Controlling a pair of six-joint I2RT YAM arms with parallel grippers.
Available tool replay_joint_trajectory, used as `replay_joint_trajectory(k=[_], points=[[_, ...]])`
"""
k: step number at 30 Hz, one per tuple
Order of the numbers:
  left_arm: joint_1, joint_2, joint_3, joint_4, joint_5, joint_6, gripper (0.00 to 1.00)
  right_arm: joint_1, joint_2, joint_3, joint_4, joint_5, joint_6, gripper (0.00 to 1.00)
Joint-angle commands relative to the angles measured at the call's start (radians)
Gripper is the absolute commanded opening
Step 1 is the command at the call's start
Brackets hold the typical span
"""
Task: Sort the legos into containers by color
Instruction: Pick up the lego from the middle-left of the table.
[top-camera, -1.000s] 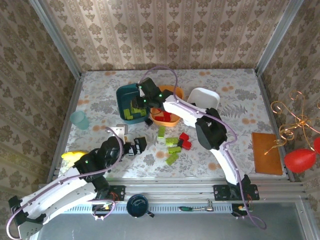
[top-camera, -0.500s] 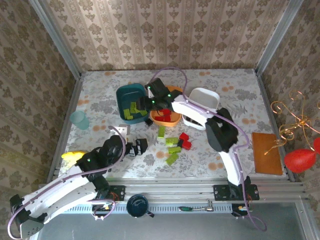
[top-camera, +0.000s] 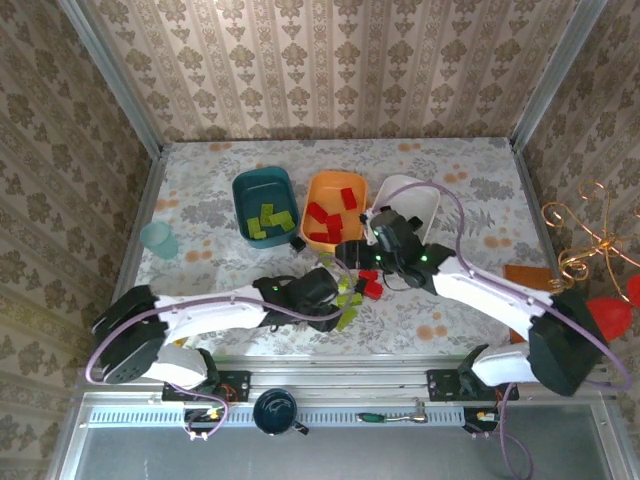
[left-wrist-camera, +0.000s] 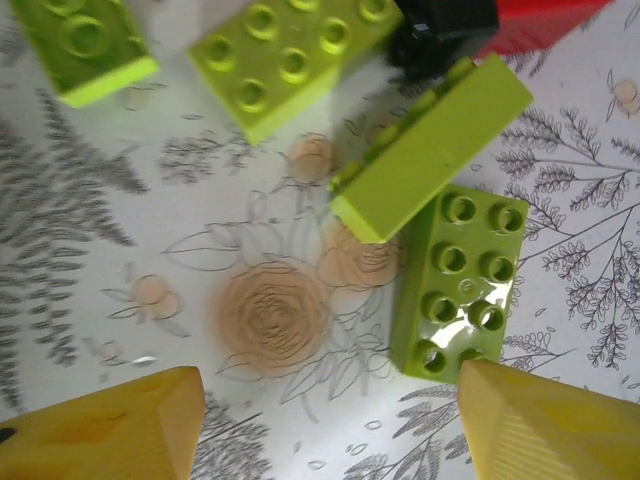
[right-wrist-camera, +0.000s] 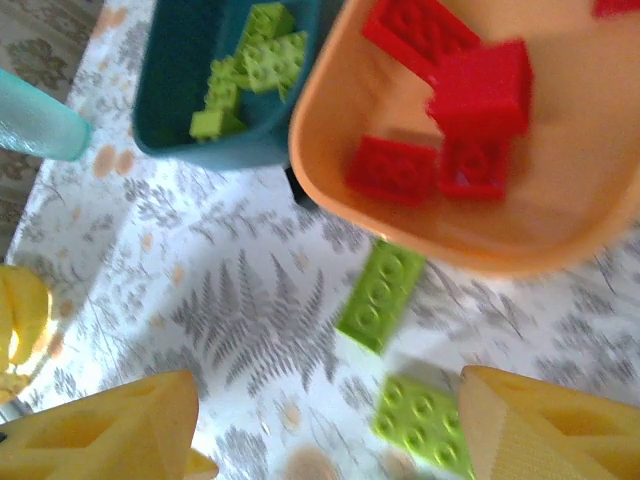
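- Hovering low over the floral bench (left-wrist-camera: 120, 230), the left end effector (left-wrist-camera: 325, 405) has its yellow fingers (left-wrist-camera: 110, 425) spread wide, with nothing between them.
- Loose lime green legos lie ahead of it. A studs-up two-by-four brick (left-wrist-camera: 455, 285) rests against a tipped brick (left-wrist-camera: 430, 145) lying on its side. Another lime brick (left-wrist-camera: 290, 60) sits near the upper edge (a black piece (left-wrist-camera: 440, 30) shows just beyond).
- The right end effector (right-wrist-camera: 325, 400) is likewise spread wide and empty. It is poised above a loose lime brick (right-wrist-camera: 380, 295) on the bench, just beside the orange tub (right-wrist-camera: 560, 235).
- The orange tub holds red bricks (right-wrist-camera: 440, 130).
- The dark teal tub (top-camera: 243, 190) holds sorted lime bricks (top-camera: 265, 220).
- The white tub (top-camera: 410, 188) stands just right of the orange tub. The right arm partly hides its inside.
- Loose red bricks (top-camera: 370, 287) lie mid-bench, near both end effectors.
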Motion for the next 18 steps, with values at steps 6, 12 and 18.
replay_joint_trajectory(k=[6,12,18], points=[[-0.062,0.185,0.156,-0.040,-0.005,0.079,0.67,-0.026,-0.264,-0.122,-0.057,0.100,0.029,0.72],[-0.080,0.286,0.205,-0.078,-0.020,0.059,0.55,-0.053,-0.361,-0.150,-0.102,0.107,0.030,0.73],[-0.101,0.334,0.214,-0.096,-0.055,0.039,0.40,-0.061,-0.375,-0.178,-0.094,0.103,0.039,0.74]])
